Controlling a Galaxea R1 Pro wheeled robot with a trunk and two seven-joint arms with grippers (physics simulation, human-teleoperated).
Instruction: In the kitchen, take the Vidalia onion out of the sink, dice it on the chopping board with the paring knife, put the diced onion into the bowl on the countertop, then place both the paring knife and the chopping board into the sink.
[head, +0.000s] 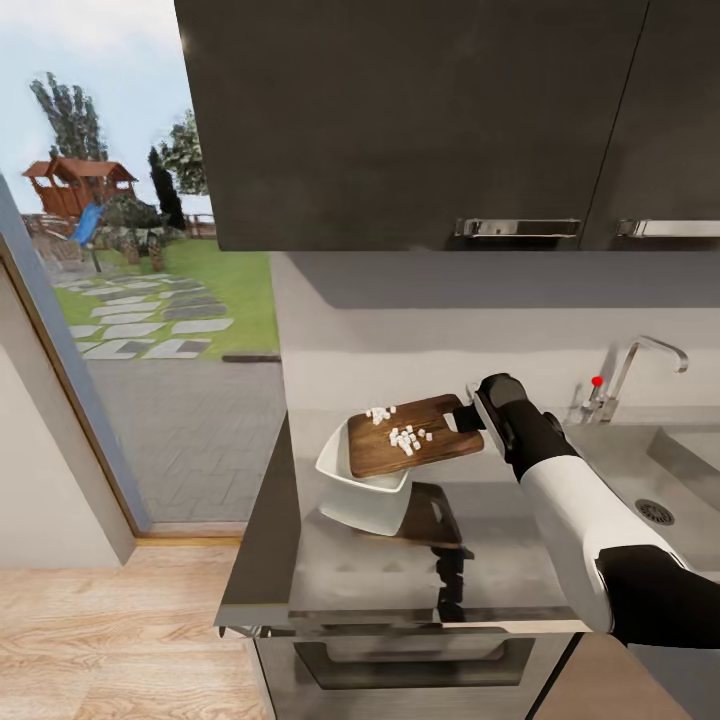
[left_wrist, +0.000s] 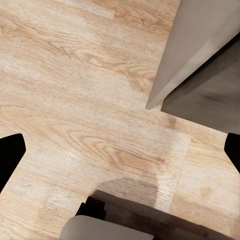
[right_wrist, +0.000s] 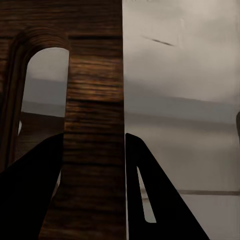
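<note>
Head view: your right pincer (head: 470, 405) holds the chopping board (head: 415, 437) by its handle end, centre of frame, lifted off the counter (head: 330, 575).
Board axis: long axis runs from the pincer at centre-right out toward the left of frame; far end sits over the bowl (head: 362, 490).
Board tilt: far end looks a bit lower than the held end, I'd judge; slope goes toward the bowl.
Diced onion (head: 408, 438): white cubes still on the board, one cluster mid-board, a smaller one near the far upper edge. None visible in the bowl from here.
Bowl: white, on the counter, directly under and left of the board's far end, touching or nearly touching, can't tell which.
Key relation: bowl lies straight along the board's long axis, away from the pincer, so you'll likely need more tilt down that axis, not sideways.
Right pincer state: right wrist view shows both fingers (right_wrist: 30, 200) pressed on the board (right_wrist: 95, 125) beside the handle slot; pinching the board.
Left pincer (left_wrist: 120, 155): left wrist view, tips well apart at the frame edges, spread, nothing between them, wood floor (left_wrist: 75, 100) below.
Nearer arm: right, already on it.
Sink (head: 655, 470): right of frame, tap (head: 640, 370) behind, well apart from the board.
Risk: cubes near the board's side edge may miss the bowl.
</note>
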